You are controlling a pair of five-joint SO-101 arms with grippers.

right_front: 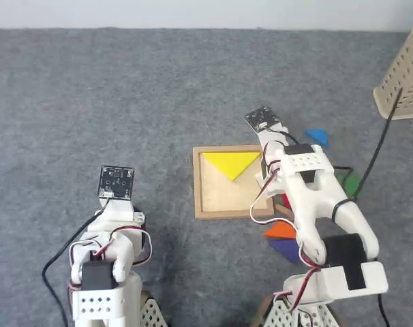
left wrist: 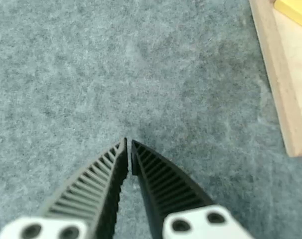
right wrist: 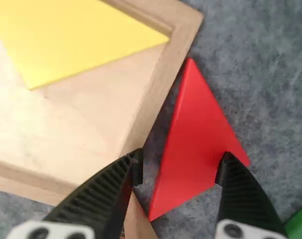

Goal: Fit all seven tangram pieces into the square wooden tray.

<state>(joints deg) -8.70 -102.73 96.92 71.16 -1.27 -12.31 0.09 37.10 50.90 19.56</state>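
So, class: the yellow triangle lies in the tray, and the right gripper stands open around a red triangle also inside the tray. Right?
Not quite. The right wrist view shows the red triangle outside the tray, on the carpet beside its rim. The rest holds.

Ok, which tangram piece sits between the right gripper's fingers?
The red triangle, lying on the carpet just outside the tray, between the open fingers of the right gripper. The yellow triangle lies inside the tray.
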